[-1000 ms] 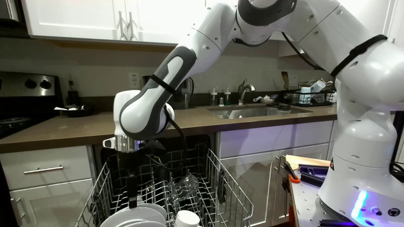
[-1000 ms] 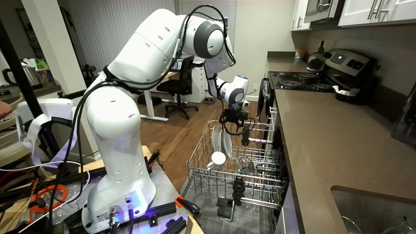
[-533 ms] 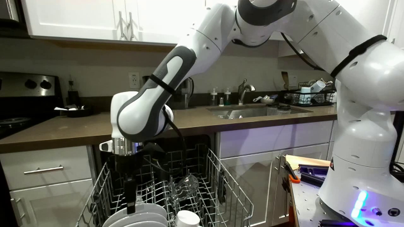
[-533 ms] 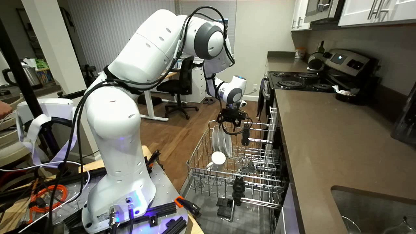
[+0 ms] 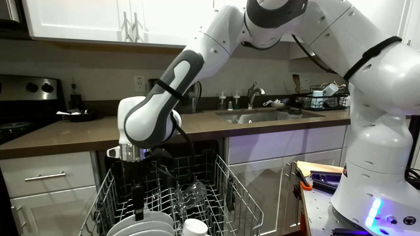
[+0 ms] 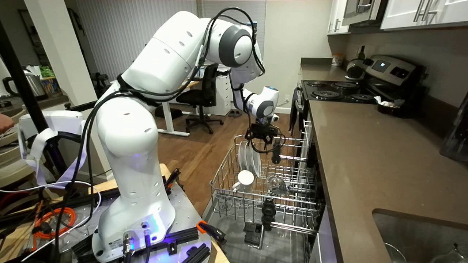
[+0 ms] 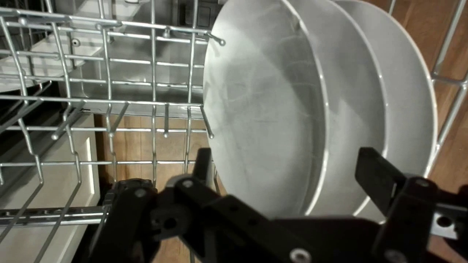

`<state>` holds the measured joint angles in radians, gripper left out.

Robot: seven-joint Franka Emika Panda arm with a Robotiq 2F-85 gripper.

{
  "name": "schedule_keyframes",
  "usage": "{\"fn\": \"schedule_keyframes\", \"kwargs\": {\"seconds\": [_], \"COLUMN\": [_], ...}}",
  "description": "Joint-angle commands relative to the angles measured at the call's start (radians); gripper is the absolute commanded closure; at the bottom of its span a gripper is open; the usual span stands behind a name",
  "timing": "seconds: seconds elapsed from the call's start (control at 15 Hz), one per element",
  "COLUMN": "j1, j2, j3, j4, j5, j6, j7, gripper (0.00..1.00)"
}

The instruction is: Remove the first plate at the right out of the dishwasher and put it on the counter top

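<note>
In the wrist view we see the black pincer (image 7: 286, 162) spread—left fingertip (image 7: 203, 164) beside the leftmost round, grey-white plate (image 7: 259, 109) mid-frame, right fingertip (image 7: 374, 173) overlapping the next plate (image 7: 354, 109).

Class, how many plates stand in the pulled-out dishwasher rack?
3, overlapping in the wrist view: left plate, middle plate and right plate. No others seem hidden.
</note>
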<state>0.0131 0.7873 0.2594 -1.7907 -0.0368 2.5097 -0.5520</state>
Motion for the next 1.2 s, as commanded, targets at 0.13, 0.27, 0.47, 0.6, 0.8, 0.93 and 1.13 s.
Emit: {"fn": "schedule_keyframes", "kwargs": {"seconds": [0.13,0.27,0.47,0.6,0.8,0.93,1.13], "j1": [-0.008,-0.005,-0.006,-0.015,-0.033,-0.036,-0.053], "j2": [0.060,0.083,0.115,0.124,0.107,0.104,0.104], "j3": [-0.010,-0.010,-0.002,0.013,0.034,0.043,0.068], "j4": [0.024,0.028,0.035,0.029,0.018,0.010,0.011], "j5": [-0.018,-0.020,-0.014,-0.014,-0.004,-0.007,0.003], "j6": [0.020,0.037,0.066,0.102,0.149,0.176,0.152], "j7": [-0.017,-0.013,-0.004,-0.018,-0.023,-0.021,-0.027], "gripper": [0.00,0.00,0.00,0.26,0.44,0.59,0.80]}}
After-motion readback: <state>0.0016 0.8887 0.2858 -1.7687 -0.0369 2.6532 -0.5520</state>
